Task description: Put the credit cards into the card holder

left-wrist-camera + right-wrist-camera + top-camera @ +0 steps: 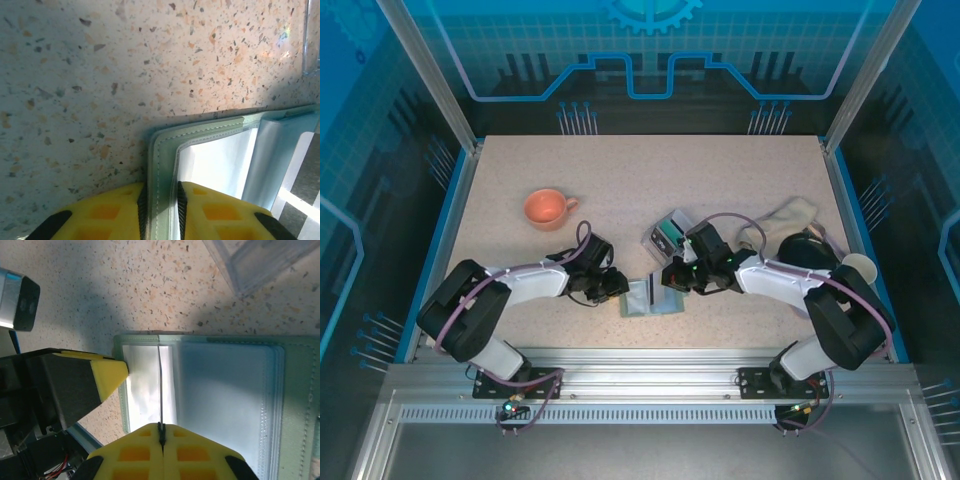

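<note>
Card (160, 385) is looking stiff and slick, holder (225, 390) floppy.
The right pincer (161, 439) is pinching the card edgewise over the holder; the left pincer (159, 200) is clamping its rim.

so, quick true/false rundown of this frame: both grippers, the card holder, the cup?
1. The left gripper pinches the green cover of the card holder. True.
2. The right gripper is open and empty. False: it is shut on a thin credit card, seen edge-on.
3. The card holder lies folded shut. False: it lies open, its clear sleeves showing.
4. An orange cup stands on the table. True.
</note>
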